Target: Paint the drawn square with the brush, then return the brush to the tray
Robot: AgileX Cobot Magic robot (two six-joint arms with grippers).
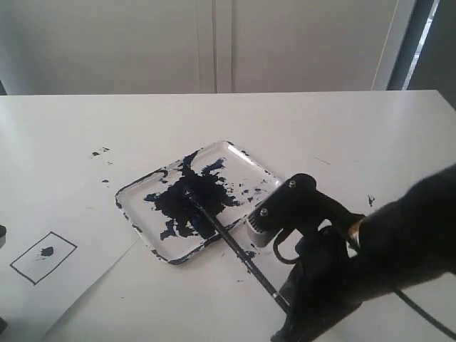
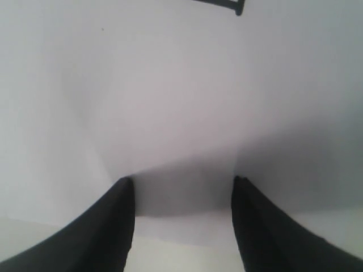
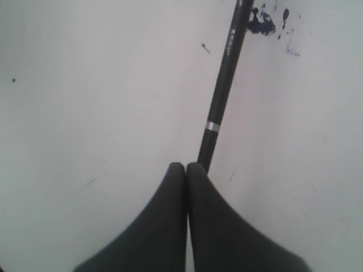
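Where the exterior view is concerned, the right arm is seen entering low from that view's right and angled down, so that the right gripper is set close to the table, just short of the tray. The brush is laid outward from the jaws across the tray's rim, its tip in the blue-black blotch. The drawn square, marked inside by one small dab, is found on the paper sheet, well apart from those jaws and beyond the tray.

Left wrist view: the left gripper is held over white paper, jaws wide, nothing between them; a dark line is cut off beyond the fingertips.

Right wrist view: the jaws are pressed together. The brush is seen emerging from behind one fingertip and slanting away ahead, its silver band nearest the jaws. Whether it is pinched cannot be told.
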